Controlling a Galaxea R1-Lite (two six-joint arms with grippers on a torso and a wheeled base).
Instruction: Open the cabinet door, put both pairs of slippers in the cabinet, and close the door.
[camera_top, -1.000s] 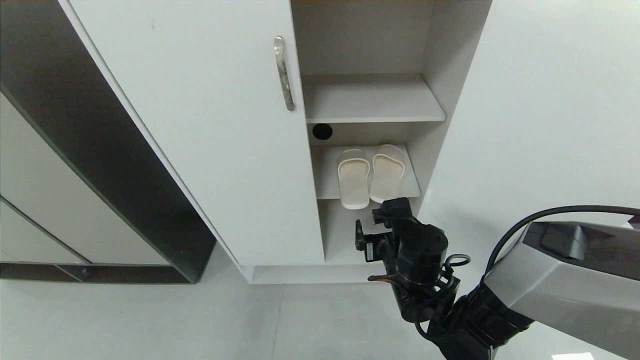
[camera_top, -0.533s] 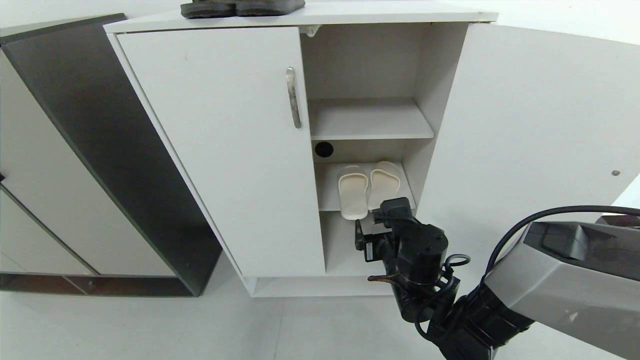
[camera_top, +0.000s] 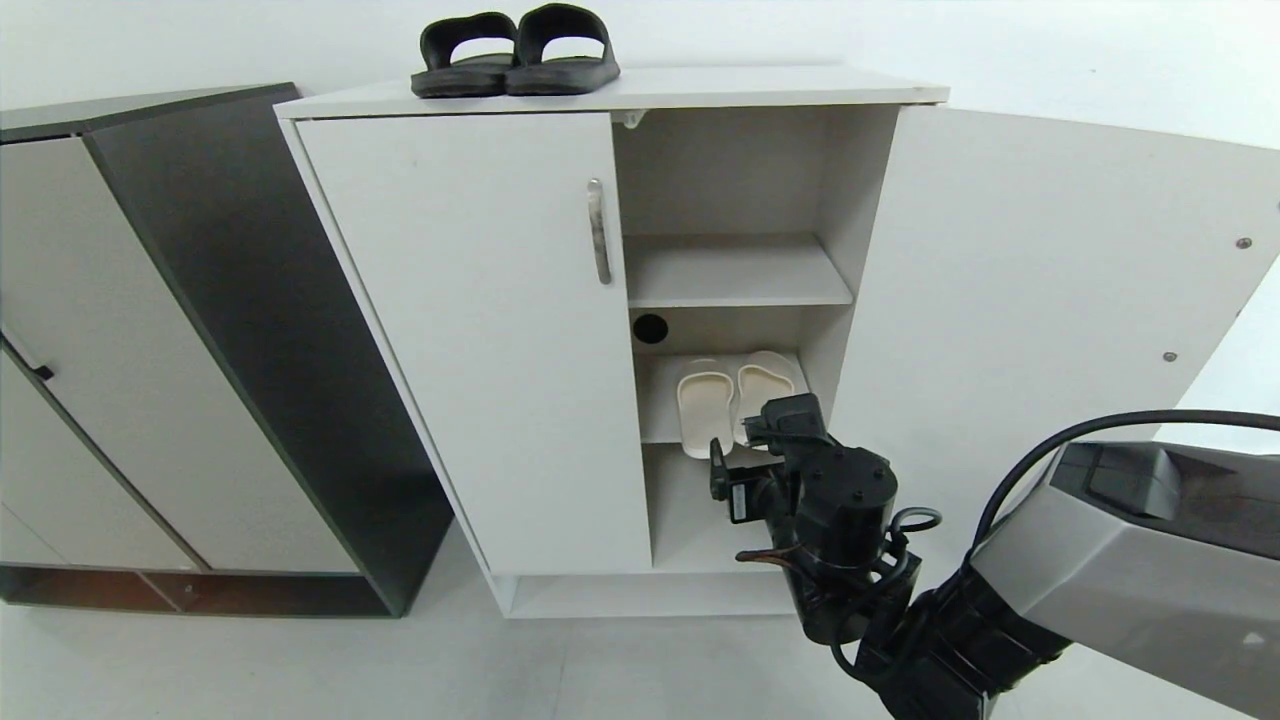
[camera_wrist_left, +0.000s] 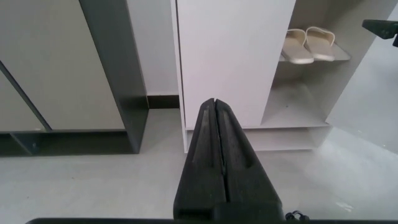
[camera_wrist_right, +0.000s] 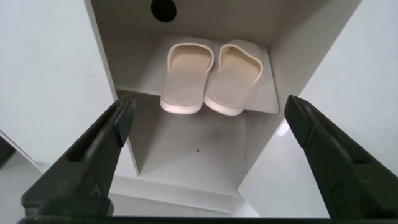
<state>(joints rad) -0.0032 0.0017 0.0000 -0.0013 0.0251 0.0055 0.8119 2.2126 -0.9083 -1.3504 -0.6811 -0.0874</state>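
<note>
Nothing but my head camera moved: cream slippers sit at the lower shelf's front edge, black slippers on the cabinet top. My right claw is released, my left claw clenched empty.

white cabinet, cream slippers, black slippers, perhaps charcoal side unit.

Bright, even light w/ soft shadows

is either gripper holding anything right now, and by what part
Nothing is held. The right gripper is open and empty, facing the cream slippers; the left gripper is shut with nothing between its fingers.
</note>
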